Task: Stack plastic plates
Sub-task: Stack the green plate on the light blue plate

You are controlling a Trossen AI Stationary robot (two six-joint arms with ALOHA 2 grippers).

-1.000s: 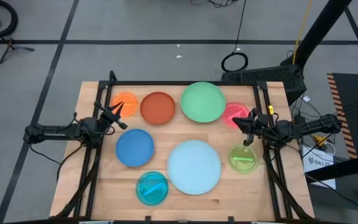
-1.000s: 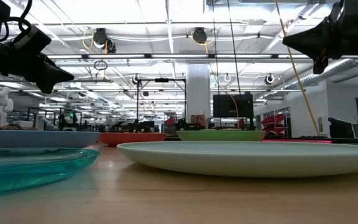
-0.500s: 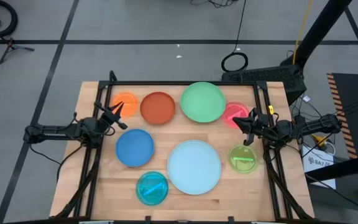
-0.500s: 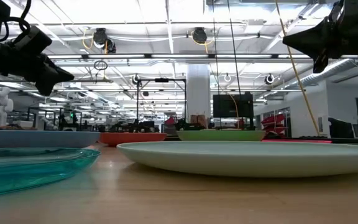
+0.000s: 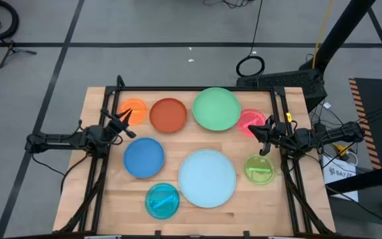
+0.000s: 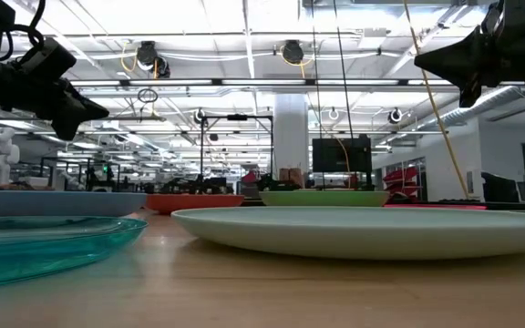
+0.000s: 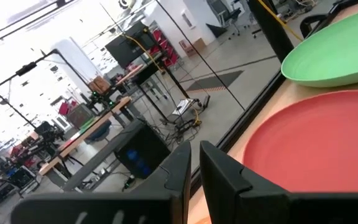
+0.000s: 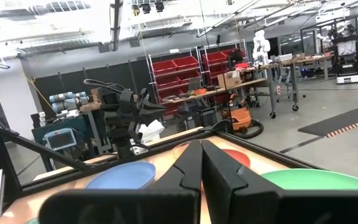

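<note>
Eight plates lie flat and apart on the wooden table: orange (image 5: 133, 108), rust-brown (image 5: 168, 114), green (image 5: 216, 109) and pink (image 5: 249, 121) along the far side; blue (image 5: 144, 157), pale blue (image 5: 207, 177), translucent cyan (image 5: 162, 200) and lime (image 5: 260, 168) nearer. My left gripper (image 5: 126, 119) hangs slightly open in the air between the orange and rust-brown plates. Its wrist view shows the slightly open fingers (image 7: 194, 155) before the rust-brown plate (image 7: 316, 143). My right gripper (image 5: 254, 129) hangs shut above the pink plate's near edge. In the low view both grippers (image 6: 85, 111) (image 6: 424, 62) float well above the plates.
A dark frame rail (image 5: 197, 89) runs along the table's far edge, with rails down both sides. Bare wood shows between the plates, widest at the near corners (image 5: 111, 209). Beyond the table is a workshop floor with cables.
</note>
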